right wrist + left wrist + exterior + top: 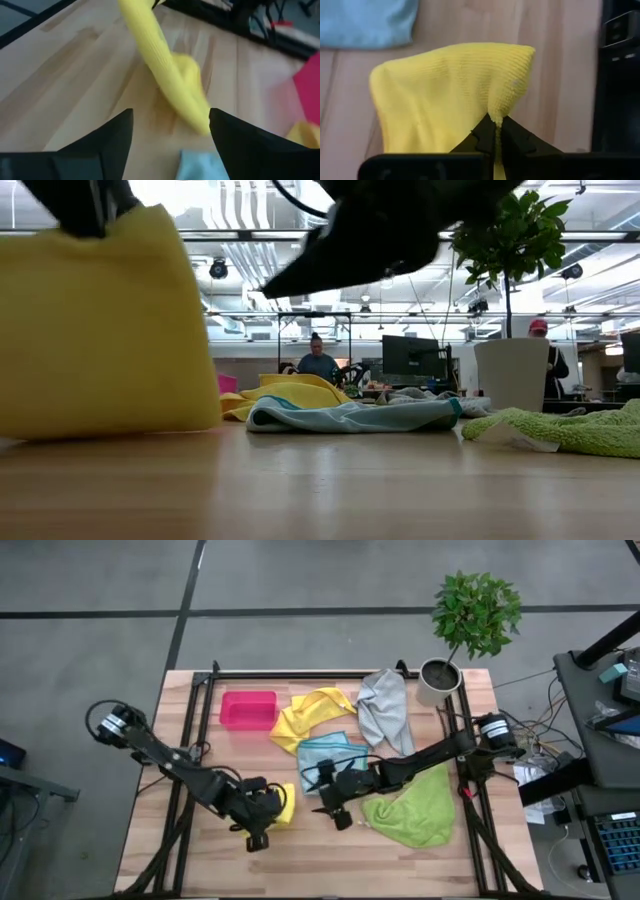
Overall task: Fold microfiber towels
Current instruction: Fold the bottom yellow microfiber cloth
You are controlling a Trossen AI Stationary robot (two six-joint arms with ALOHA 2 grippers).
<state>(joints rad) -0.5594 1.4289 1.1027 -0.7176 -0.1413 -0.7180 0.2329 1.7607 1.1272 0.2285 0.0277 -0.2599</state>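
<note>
- Left pincer point(496, 131) is clamped on a yellow towel point(445, 100), lifted at the bench's point(150, 840) front.
- Right pincer point(170, 130) gapes wide just beside it, holding nothing.

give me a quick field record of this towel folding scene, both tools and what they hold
left tool: shut on small yellow microfiber towel, near table's front
right tool: open, empty, beside that towel
unfolded cloths: light blue towel, lime green towel, grey towel, second yellow towel
pink-red plastic bin: at table's back
</note>
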